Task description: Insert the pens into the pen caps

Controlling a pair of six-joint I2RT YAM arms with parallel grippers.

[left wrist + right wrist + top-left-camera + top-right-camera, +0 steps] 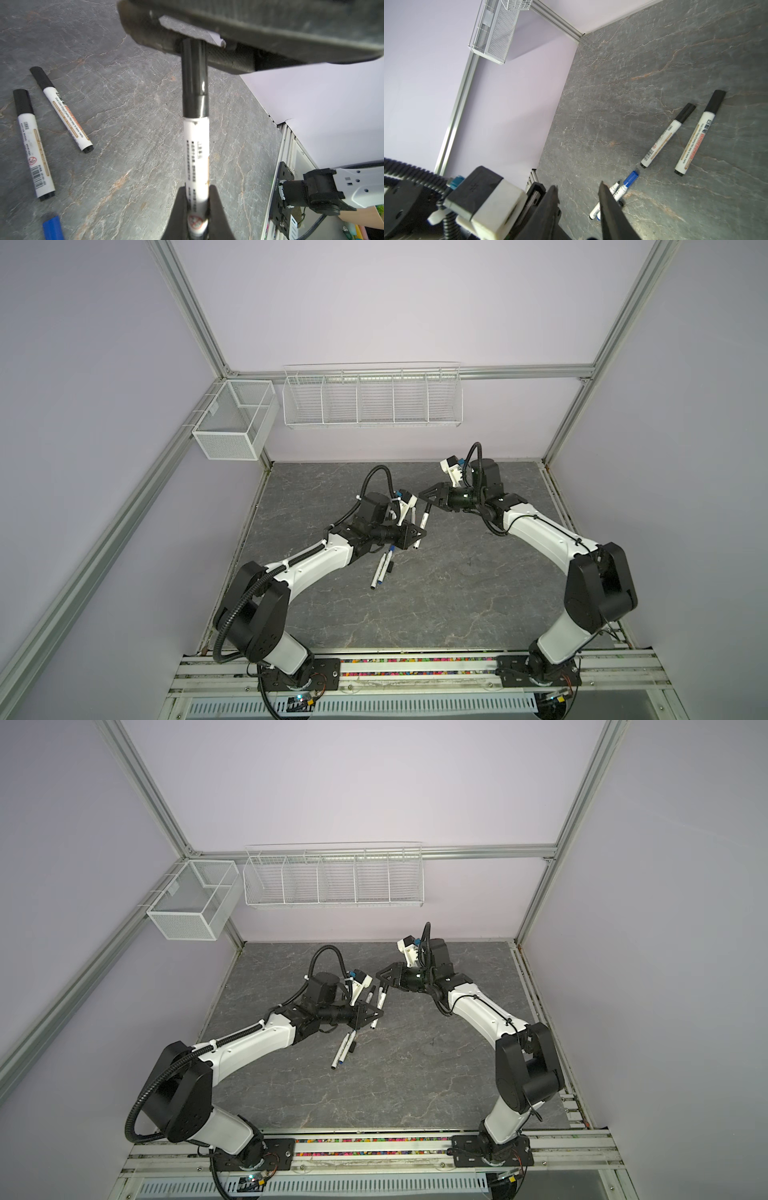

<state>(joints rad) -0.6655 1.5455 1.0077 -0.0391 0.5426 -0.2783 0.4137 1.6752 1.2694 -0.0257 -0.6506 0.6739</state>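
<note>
The left hand [197,200] is closed on the barrel of a pen [196,149]. The pen's black cap [195,83] points at the right hand [577,187], whose jaws stand apart with nothing between them, just beside the cap's end.

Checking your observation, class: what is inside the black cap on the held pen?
The pen runs into the cap; its tip is hidden inside.

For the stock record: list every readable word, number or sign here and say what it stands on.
"Vivid Color | Easy Erasing | Not easy to leave marks": labelled pen; its larger coloured lettering is blurred.
Round red prohibition sign and a barcode, digits too small to read: barcode pen.
Print blurred, unreadable: held pen.
Serial number, too small to read: base plate.
</note>
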